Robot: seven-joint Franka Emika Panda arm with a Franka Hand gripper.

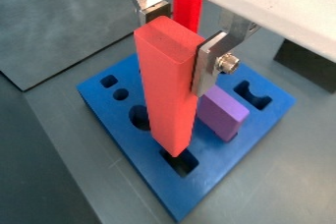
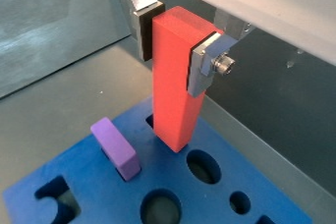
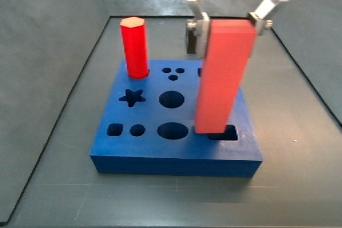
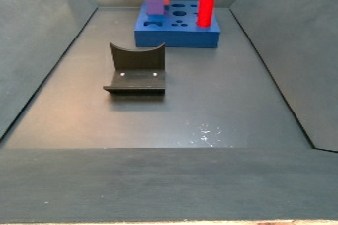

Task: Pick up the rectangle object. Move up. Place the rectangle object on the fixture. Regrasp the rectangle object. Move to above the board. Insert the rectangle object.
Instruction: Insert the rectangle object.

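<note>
We see the end effector (image 1: 182,43) above the board (image 3: 140,150), its flat silver plates clamped on the upper faces of the rectangle object (image 3: 225,72), a smooth salmon-red rectangular-section bar held upright. The bar's lower end sits at the rectangular cut-out near a corner of the thick blue slab. The dark fixture (image 4: 136,71), scoop-notched, stands apart on the floor.
</note>
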